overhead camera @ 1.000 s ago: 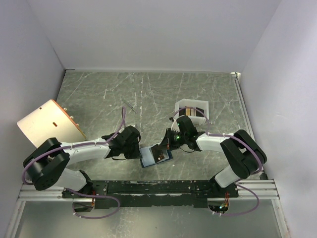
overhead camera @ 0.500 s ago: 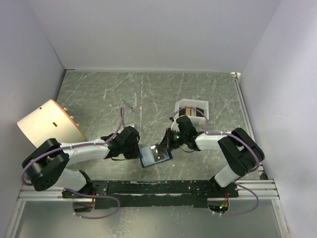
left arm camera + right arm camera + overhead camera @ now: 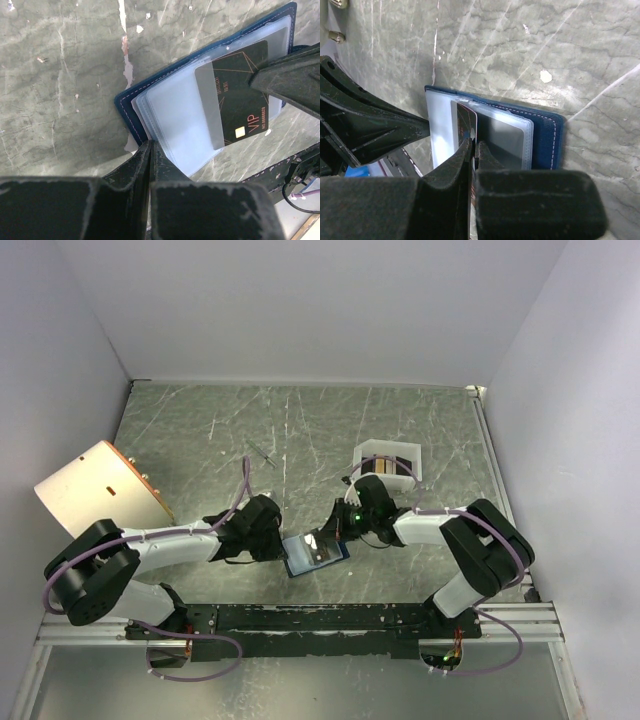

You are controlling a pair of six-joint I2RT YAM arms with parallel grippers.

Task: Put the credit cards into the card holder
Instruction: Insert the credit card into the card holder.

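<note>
While the card holder (image 3: 313, 556) is lying open on the marbled grey table (image 3: 190, 430) at the lower centre of the overhead frame, both arms are reaching to it from either side. The left gripper (image 3: 150, 146) is pinching the holder's near edge at the bottom of its wrist view, fingers pressed together over the clear sleeves and dark blue cover. The right gripper (image 3: 472, 145) is clamping a dark credit card (image 3: 245, 100) marked VIP, whose left strip is lying under a translucent sleeve while the rest is showing bare. Up and to the right of the holder in the overhead frame, a white tray (image 3: 388, 450) is holding more cards (image 3: 385, 467), well apart from it
</note>
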